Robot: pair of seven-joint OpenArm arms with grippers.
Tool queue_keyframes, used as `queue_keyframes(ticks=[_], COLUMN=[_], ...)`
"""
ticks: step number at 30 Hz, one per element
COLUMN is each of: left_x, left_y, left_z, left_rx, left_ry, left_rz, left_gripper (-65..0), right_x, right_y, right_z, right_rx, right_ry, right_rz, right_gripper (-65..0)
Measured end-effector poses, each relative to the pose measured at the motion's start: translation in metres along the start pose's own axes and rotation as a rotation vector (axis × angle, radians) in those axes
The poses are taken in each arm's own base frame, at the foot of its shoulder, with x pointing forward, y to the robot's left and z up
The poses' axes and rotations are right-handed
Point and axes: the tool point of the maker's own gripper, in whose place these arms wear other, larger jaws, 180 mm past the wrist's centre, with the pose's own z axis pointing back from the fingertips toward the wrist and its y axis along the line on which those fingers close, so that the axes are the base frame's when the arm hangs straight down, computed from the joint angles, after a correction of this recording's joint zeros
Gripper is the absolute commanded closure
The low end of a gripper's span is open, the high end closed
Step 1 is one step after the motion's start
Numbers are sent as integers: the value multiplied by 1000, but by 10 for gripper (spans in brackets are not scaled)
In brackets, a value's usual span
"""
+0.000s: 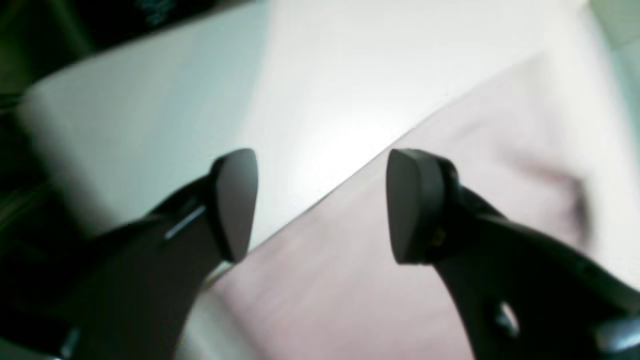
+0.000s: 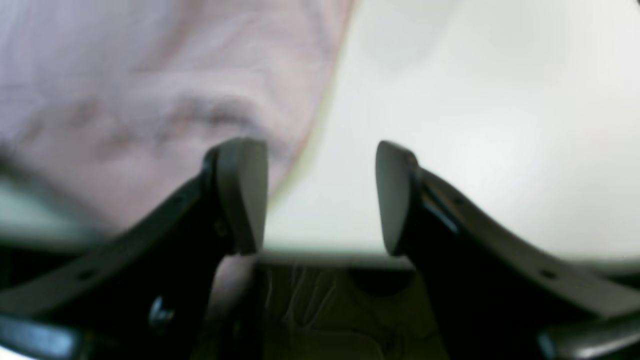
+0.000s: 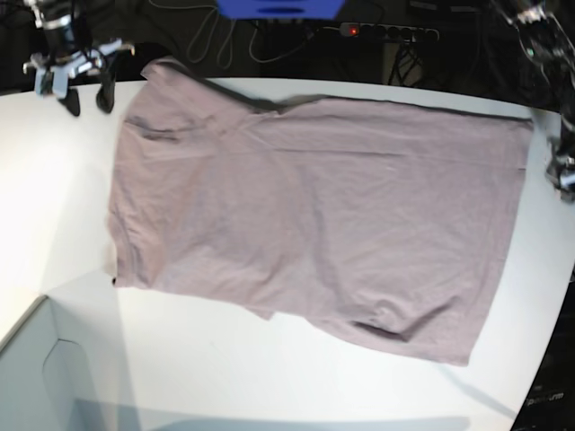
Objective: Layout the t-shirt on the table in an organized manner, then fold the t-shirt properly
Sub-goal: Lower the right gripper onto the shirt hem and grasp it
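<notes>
The t-shirt [image 3: 314,215] lies spread nearly flat across the middle of the white worktop [image 3: 54,206], its far edge running along the worktop's far rim and its right edge close to the curved right rim, with bare room on the left and along the near side. The right gripper [image 3: 86,94] hangs at the far left corner just beside the shirt's corner, jaws wide and holding nothing. The left gripper [image 1: 320,205] sits over the shirt's straight edge, jaws likewise wide and empty, at the far right, mostly cut off in the base view.
</notes>
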Motion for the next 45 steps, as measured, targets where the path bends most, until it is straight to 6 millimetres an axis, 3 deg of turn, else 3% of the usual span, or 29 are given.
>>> queue_keyframes(ticks=[3,6,9,12,16,20,22,27,30,34,37,41,45], left_x=[5,-25,-59,-63,-67,-91,-97,-97,-106,-107,-108,-109,-112], left_y=[-41,-73,-85,-99,-92,-63,-58,-63,-49,-48,-46,-42,-42], left_z=[-35,-64,-86,-100,-103,-95,-93,-93,-88,-88,-87,-85,-84], left_rx=[-75,-133,-112,-127,-104,-49,-34,-55,-31,-29,-28,-28,-28], left_ry=[17,125,243,276,290,342,358,350,367,365,364,362,362], left_rz=[2,-2,-1,5,9,-6,-3,-1,-10,-8,-11,-16,-18], left_gripper=[-386,-388,-388,-387,-386,-386,-385,-385,-385,-385,-385,-386,-385], right_x=[25,38,64,95,104,86,86,89,68,53,51,46,57], right_y=[-5,-16,-32,-36,-28,-22,-19,-13,-10,2,12,17,12], right_z=[-34,-70,-104,-151,-205,-241,-254,-265,-259,-255,-256,-255,-253], right_rx=[-11,-24,-50,-36,38,113,152,188,193,210,224,230,210], right_ry=[-12,91,142,150,227,361,383,311,325,337,321,321,309], right_rz=[4,42,109,124,140,96,48,-10,-18,-33,-46,-58,-8], right_gripper=[-371,-383,-384,-384,-384,-384,-384,-384,-384,-370,-267,0,0])
